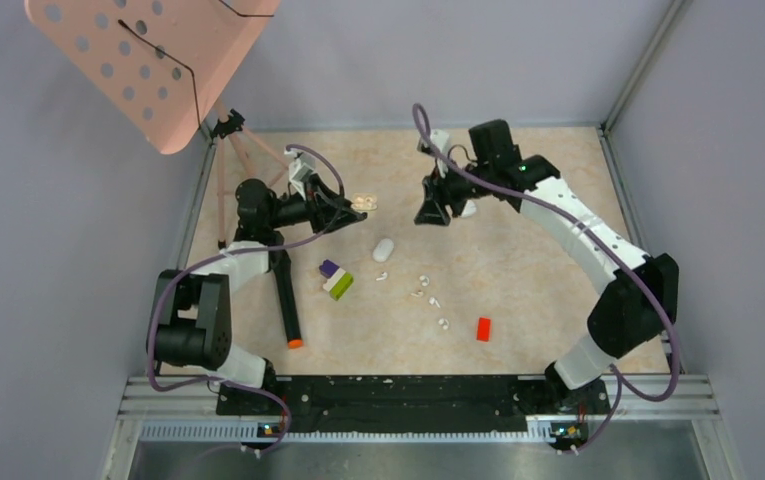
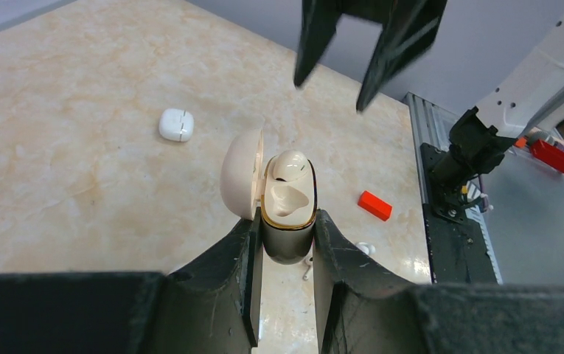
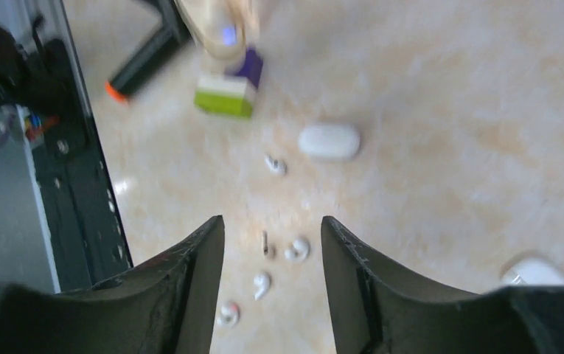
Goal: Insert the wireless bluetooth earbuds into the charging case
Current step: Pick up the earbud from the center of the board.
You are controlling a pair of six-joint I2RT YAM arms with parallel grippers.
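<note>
White earbuds [image 1: 434, 300] lie scattered on the counter [image 1: 538, 260] near a red brick [image 1: 483, 328]. Just beyond them rests a closed white case [image 1: 384, 249]. Farther back, the left jaws clamp an open cream charging case [image 2: 287, 199]. The right jaws hang parted and empty.

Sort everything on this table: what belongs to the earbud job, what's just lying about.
Job: open beige case, in left gripper; loose white earbuds; closed white cases, possibly.
Lying about: red brick; green-and-purple block; black stick with orange tip.
</note>
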